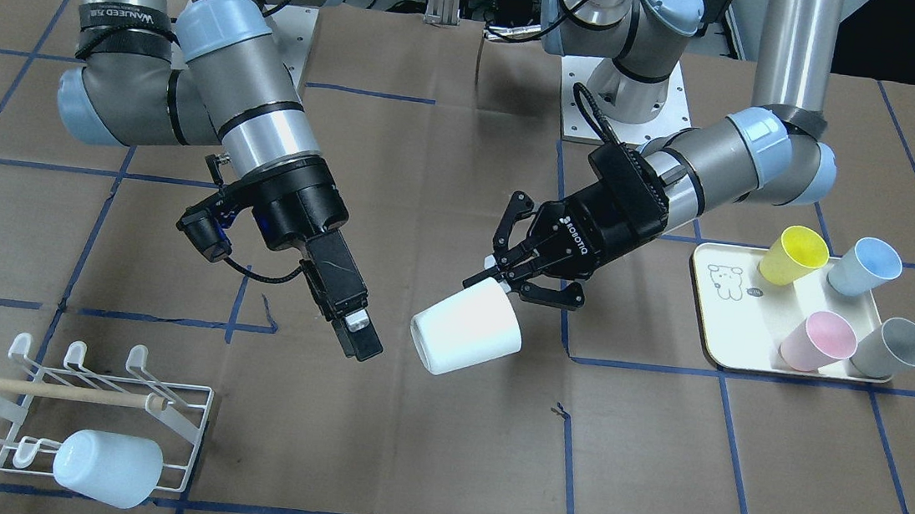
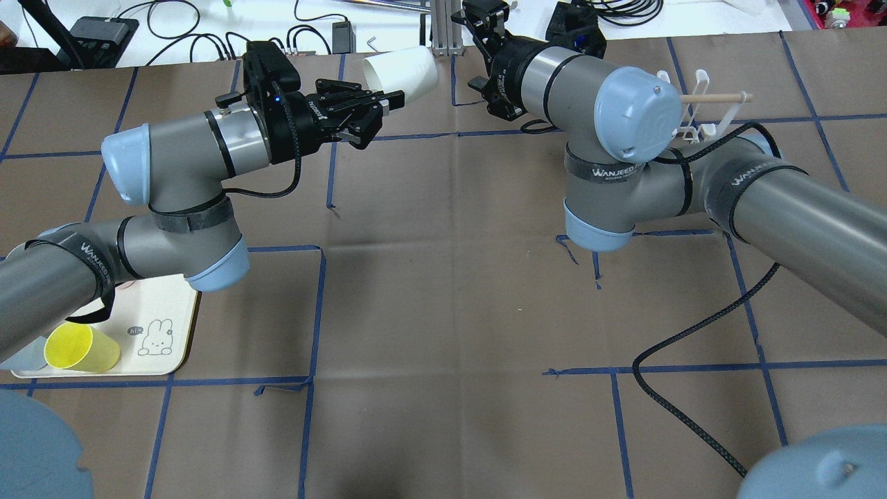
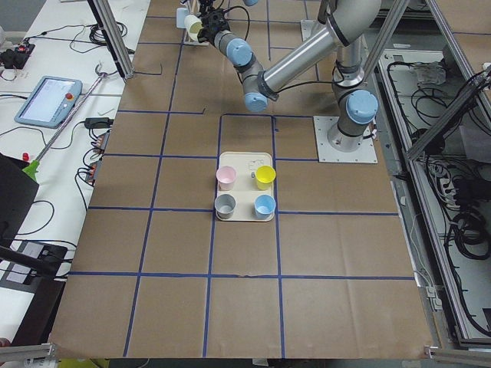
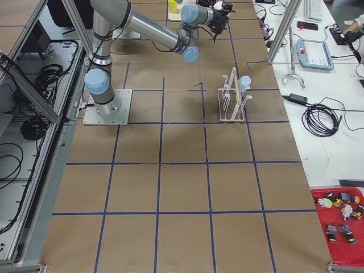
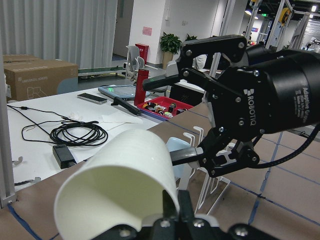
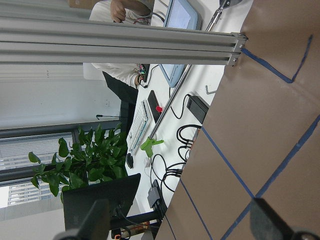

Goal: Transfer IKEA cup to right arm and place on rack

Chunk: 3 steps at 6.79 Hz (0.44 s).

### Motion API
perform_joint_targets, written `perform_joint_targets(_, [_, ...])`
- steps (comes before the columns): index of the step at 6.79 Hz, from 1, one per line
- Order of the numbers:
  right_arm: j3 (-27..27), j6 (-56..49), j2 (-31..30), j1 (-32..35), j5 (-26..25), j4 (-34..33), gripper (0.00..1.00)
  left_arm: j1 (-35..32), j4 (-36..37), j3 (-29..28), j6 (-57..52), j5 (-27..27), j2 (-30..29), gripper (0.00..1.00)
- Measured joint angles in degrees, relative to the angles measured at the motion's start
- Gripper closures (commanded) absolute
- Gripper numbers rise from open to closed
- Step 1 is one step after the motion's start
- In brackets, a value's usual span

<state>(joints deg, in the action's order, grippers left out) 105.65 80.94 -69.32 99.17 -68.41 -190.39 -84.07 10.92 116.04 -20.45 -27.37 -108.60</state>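
Nearest me, the rack [image 1: 189, 389] carries one pale cup [image 1: 108, 467]. Beyond it my left gripper [image 1: 505, 281] clamps the IKEA cup [image 1: 467, 329] sideways in mid-air, free end offered, I judge, to the right gripper [image 1: 356, 333], jaws spread, just beside. Brown blue-taped table [image 1: 437, 473] underneath; office clutter and a plant [image 5: 171, 42] beyond.
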Motion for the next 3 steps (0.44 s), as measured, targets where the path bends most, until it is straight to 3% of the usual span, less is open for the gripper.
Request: perform_joint_targets(3, [0.21,0.36,0.08,1.82,-0.44,-0.23,0.01,-0.14,0.23,0.12,0.06,-0.01,-0.03,0.98])
